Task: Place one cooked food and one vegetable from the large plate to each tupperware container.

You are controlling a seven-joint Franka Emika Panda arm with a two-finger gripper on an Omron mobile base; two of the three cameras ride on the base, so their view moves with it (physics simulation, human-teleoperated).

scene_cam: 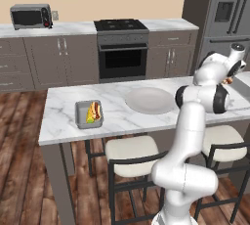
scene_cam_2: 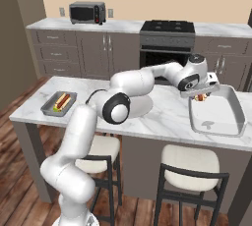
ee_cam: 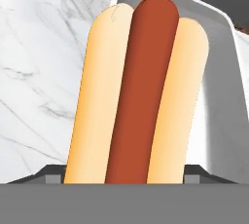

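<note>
The tool [scene_cam_2: 201,96] pinches a smooth hot dog [ee_cam: 138,86] in its bun over a glossy white rectangular box [scene_cam_2: 231,114] on the marble worktop [scene_cam_2: 167,117].

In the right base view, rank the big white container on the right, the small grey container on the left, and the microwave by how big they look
1. White container, clearly largest, though it sits nearer the camera.
2 and 3. Microwave and small grey container look much alike; the microwave is farther back, so no ranking.

Two base cameras look forward and down from behind the arm, left and right, sharing the marble island [scene_cam: 63,121] and back counter [scene_cam_2: 123,26]. The hand camera peers close along a hot dog [ee_cam: 138,91].
</note>
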